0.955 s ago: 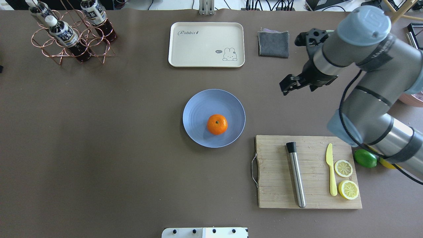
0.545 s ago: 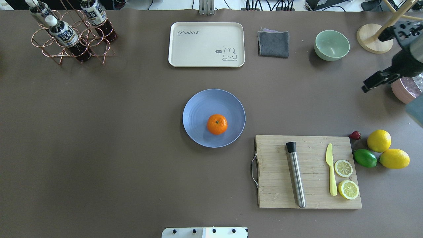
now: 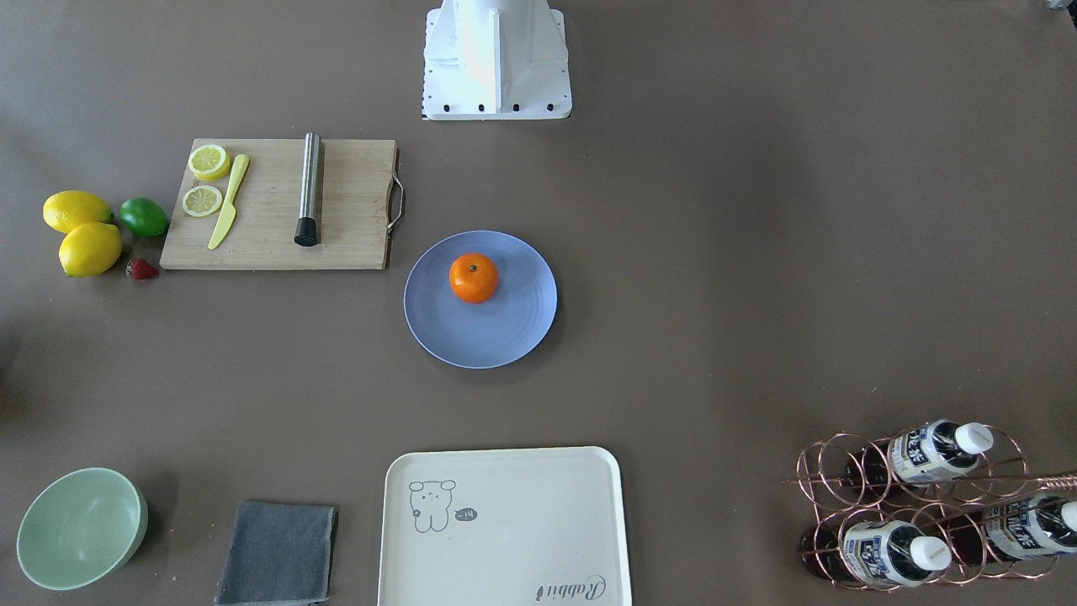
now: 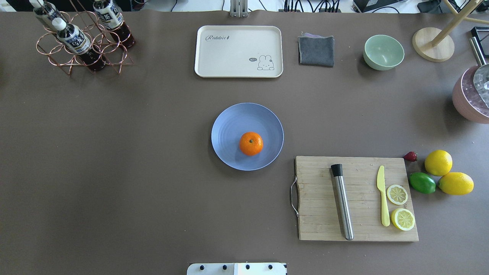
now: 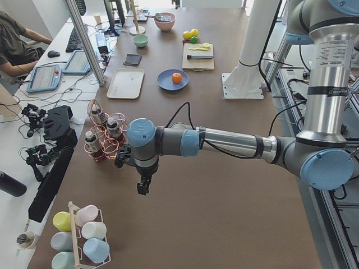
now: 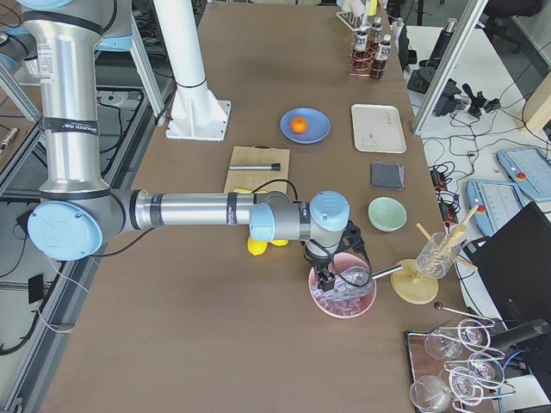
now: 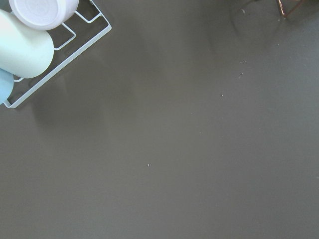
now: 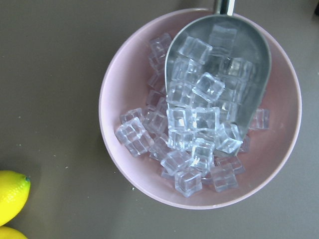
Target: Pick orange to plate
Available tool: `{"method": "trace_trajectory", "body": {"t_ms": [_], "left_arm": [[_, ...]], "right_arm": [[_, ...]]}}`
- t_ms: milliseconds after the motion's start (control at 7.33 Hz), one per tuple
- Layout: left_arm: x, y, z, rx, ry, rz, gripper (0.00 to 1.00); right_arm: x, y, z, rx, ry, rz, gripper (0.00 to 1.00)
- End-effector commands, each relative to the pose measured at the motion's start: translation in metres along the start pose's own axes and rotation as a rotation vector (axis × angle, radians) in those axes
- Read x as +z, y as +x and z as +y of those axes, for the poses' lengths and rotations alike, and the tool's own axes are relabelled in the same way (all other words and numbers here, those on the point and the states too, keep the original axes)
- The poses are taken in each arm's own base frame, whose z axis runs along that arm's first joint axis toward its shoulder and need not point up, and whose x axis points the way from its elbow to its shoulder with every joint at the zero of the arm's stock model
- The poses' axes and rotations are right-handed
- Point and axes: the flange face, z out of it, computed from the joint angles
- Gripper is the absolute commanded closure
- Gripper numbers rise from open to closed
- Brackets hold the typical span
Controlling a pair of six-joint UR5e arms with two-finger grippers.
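Note:
The orange rests on the periwinkle-blue plate at mid-table, a little toward the robot's side of its centre; the front view shows the orange and plate too. No gripper is near them. My right gripper shows only in the right side view, hanging over a pink bowl far to the right; I cannot tell its state. My left gripper shows only in the left side view, above bare table at the far left end; its state is also unclear.
A cutting board carries a steel muddler, a yellow knife and lemon slices; lemons, a lime and a strawberry lie beside it. The cream tray, grey cloth, green bowl and bottle rack line the far edge. The pink bowl holds ice and a scoop.
The right arm has swung away to the right and left the overhead view, uncovering the green bowl, lemons and pink bowl. The orange and plate have not moved.

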Motion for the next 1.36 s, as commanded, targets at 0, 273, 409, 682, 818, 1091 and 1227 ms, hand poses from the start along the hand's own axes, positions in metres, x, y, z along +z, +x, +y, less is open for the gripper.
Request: {"method": "trace_trajectory", "body": {"t_ms": [0,273,409,682,818,1091,1227], "left_arm": [[-0.0008,0.0002,-0.0006,0.001,0.002,-0.001,0.03],[0.0011,-0.0009,0.0022,0.000,0.000,0.001,0.03],[0.0016,-0.0012,0.0031,-0.001,-0.001,0.001,0.03],[0.0032,-0.0017,0.0032,-0.002,-0.004,0.002,0.03],[0.0049,-0.0023,0.0033,-0.003,-0.008,0.001,0.03],[0.0049,-0.0023,0.0033,-0.003,-0.008,0.001,0.03],[0.0054,-0.0018,0.0031,-0.002,-0.009,0.001,0.03]], "right_arm": [[-0.0100,0.0251,0.0199,0.045,0.004,0.002,0.00],[-0.0130,0.0270,0.0215,0.055,0.008,0.004,0.00],[-0.0141,0.0270,0.0192,0.056,0.010,0.005,0.00],[-0.0147,0.0246,0.0191,0.057,0.013,0.000,0.00],[-0.0141,0.0255,0.0183,0.061,0.012,-0.001,0.00],[-0.0152,0.0252,0.0165,0.059,0.014,0.000,0.00],[-0.0152,0.0254,0.0165,0.061,0.014,0.001,0.00]]}}
